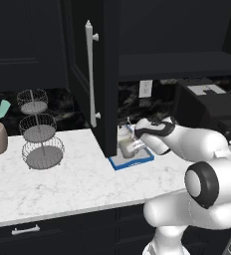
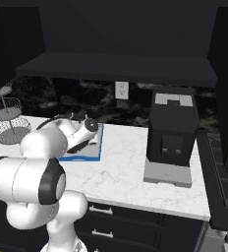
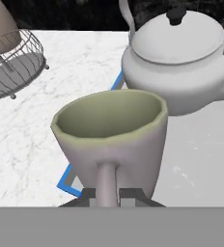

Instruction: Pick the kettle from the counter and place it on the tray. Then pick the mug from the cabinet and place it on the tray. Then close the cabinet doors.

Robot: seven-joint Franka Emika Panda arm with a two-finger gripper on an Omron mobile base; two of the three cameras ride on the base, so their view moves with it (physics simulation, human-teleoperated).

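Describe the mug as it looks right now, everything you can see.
The mug is small and off-white to beige, with a faceted cylindrical body, a greenish inside and nothing in it. It stands upright, mouth up. Its side handle faces the hand camera, and the gripper is shut on that handle. The mug sits over the blue-rimmed tray, close beside the white kettle; whether it rests on the tray floor or hangs just above cannot be told.

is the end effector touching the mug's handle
Touching. The hand view shows the end effector with its two dark fingers closed on either side of the mug handle, no gap visible, holding the mug by the kettle.
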